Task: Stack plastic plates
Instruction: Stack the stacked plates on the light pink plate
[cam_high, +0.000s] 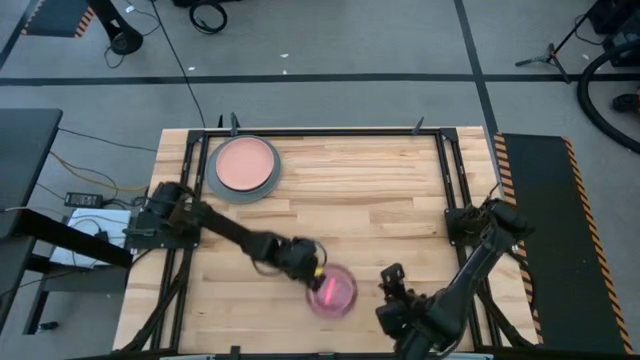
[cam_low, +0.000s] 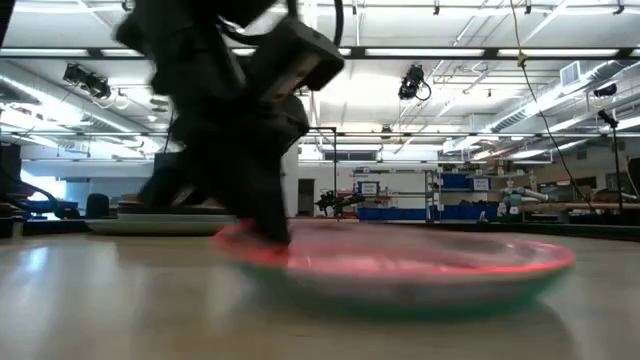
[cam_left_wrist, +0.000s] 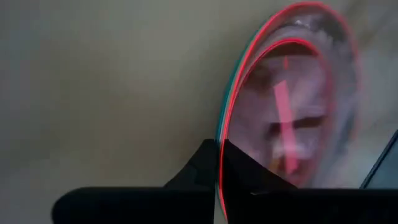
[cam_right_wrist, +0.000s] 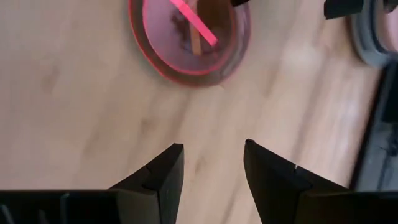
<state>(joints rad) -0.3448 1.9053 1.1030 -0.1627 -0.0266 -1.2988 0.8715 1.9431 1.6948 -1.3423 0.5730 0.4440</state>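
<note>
A small stack of translucent plates, red-pink on top with a green and cyan rim below it (cam_high: 335, 291) (cam_low: 420, 265) (cam_right_wrist: 189, 40), is near the table's near edge. My left gripper (cam_high: 314, 270) (cam_low: 262, 228) is shut on its rim. A larger stack, a salmon pink plate on a grey one (cam_high: 245, 166) (cam_right_wrist: 376, 31), rests flat on the table's far left. My right gripper (cam_high: 392, 282) (cam_right_wrist: 211, 165) is open, just right of the small stack and touching nothing. The other plates are hidden. My left gripper pinches the small translucent stack's rim (cam_left_wrist: 221, 134) on the side facing the table's left, one finger inside the dish (cam_left_wrist: 249, 171) and one outside (cam_left_wrist: 196, 168). It comes slanting down from the far left. The stack lies about level, its underside (cam_low: 400, 300) just off the table.
Bare wooden tabletop (cam_high: 380, 200) spreads between the two stacks and toward the far right. A dark metal frame runs along the table's edges (cam_high: 330, 131). A black surface with striped edging (cam_high: 545, 230) adjoins the right side.
</note>
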